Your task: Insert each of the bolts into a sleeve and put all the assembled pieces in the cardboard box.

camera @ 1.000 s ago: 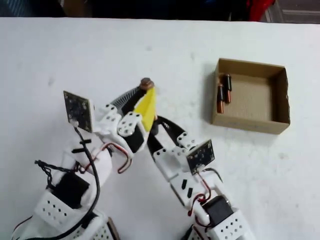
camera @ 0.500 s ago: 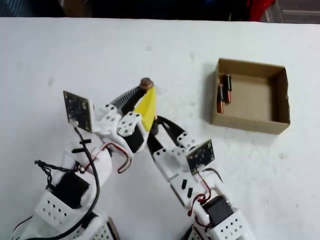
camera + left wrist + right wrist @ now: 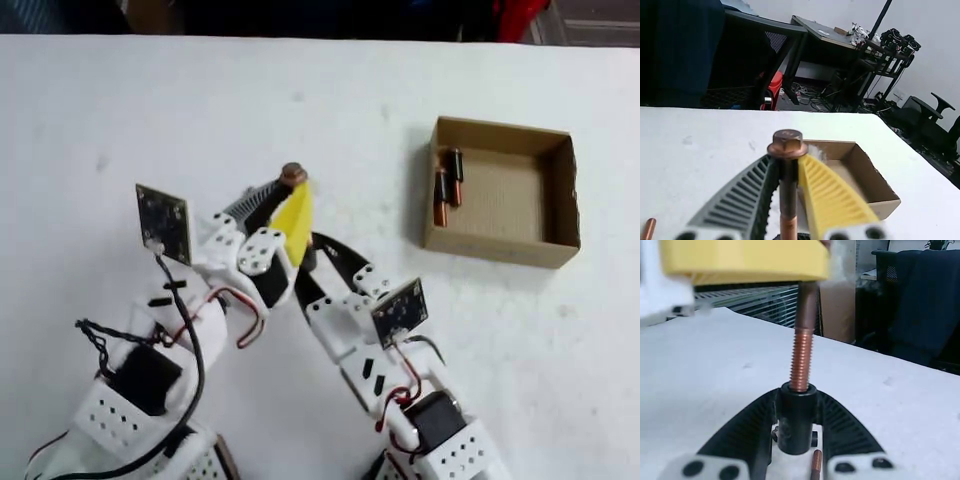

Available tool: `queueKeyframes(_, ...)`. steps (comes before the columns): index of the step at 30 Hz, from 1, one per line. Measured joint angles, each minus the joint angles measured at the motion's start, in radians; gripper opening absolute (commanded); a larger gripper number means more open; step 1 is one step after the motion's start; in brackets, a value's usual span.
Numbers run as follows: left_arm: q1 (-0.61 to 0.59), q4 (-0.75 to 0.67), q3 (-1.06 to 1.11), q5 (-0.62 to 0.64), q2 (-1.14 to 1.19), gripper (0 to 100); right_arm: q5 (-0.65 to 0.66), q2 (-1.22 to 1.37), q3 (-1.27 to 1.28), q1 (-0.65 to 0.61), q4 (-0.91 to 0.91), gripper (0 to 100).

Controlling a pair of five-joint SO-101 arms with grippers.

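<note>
- While the left gripper [image 3: 788, 162] stood above the table [image 3: 300, 90], its grey finger and yellow finger [image 3: 832, 200] were closed tight on a copper bolt [image 3: 786, 144], pinching the shaft just under the hex head.
- That bolt hung upright, head up, with its threaded end pointing down out of the fingers.
- Directly beneath it, the right gripper [image 3: 797, 400] had its two black fingers closed around a black sleeve [image 3: 796, 427], which stood upright with its open end facing up.
- In the right wrist view the bolt's threaded tip met the sleeve's mouth and seemed to sit just inside; how deep it went could not be told.
- Seen from above, the two grippers met near the middle of the table, the left one's tips over the right one's.
- A cardboard box [image 3: 495, 246] sat on the table, well apart from the grippers on the right arm's side.
- Two assembled pieces [image 3: 447, 185] lay side by side inside the box, against the wall nearest the grippers.
- A loose bolt [image 3: 816, 467] lay flat on the table below the right gripper, partly out of view.
</note>
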Motion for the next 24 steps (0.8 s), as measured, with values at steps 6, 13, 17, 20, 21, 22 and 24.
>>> queueKeyframes(6, 0.000, -0.018, 0.009, -0.021, 0.000, 2, 0.000, -0.002, 0.000, 0.000, 0.000, 1.7)
queueKeyframes(13, 0.000, -0.025, 0.029, -0.034, 0.002, 2, 0.000, 0.000, 0.000, 0.003, -0.002, 1.7)
queueKeyframes(17, 0.002, -0.026, 0.054, -0.037, 0.002, 2, 0.000, 0.000, 0.000, 0.002, -0.002, 1.7)
queueKeyframes(20, 0.003, -0.029, 0.078, -0.035, -0.006, 2, 0.000, 0.002, 0.000, 0.003, -0.002, 1.7)
queueKeyframes(21, 0.006, -0.032, 0.084, -0.035, -0.005, 2, 0.000, 0.002, 0.000, 0.005, -0.002, 1.7)
queueKeyframes(22, 0.011, -0.032, 0.092, -0.035, 0.000, 2, 0.000, 0.002, 0.000, 0.006, -0.002, 1.7)
queueKeyframes(24, 0.012, -0.035, 0.097, -0.035, 0.000, 2, 0.000, 0.002, 0.000, 0.006, -0.002, 1.7)
